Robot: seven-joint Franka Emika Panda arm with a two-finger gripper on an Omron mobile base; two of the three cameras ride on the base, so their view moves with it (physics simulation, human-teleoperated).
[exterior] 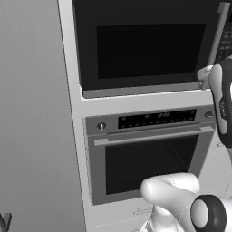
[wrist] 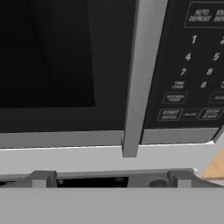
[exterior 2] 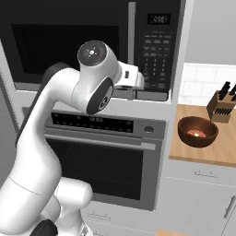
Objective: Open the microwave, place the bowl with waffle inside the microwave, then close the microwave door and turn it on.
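The black microwave (exterior 2: 92, 41) is built in above the oven, and the microwave door (exterior: 145, 45) lies flush and closed. Its silver bar handle (wrist: 139, 74) runs vertically beside the keypad (wrist: 197, 65). My gripper (wrist: 111, 179) is open just below the handle's lower end, its fingertips (wrist: 42, 178) spread wide with nothing between them. From the right base the hand (exterior 2: 132, 83) sits at the microwave's bottom edge, under the handle. The dark brown bowl (exterior 2: 197, 131), with the waffle (exterior 2: 197, 133) in it, rests on the wooden counter (exterior 2: 216, 152) to the right.
A silver wall oven (exterior: 149, 154) with a horizontal handle sits directly under the microwave. A knife block (exterior 2: 221, 106) stands behind the bowl. A tall grey cabinet panel (exterior: 31, 113) fills the left side. My own arm (exterior 2: 60, 106) crosses in front of the oven.
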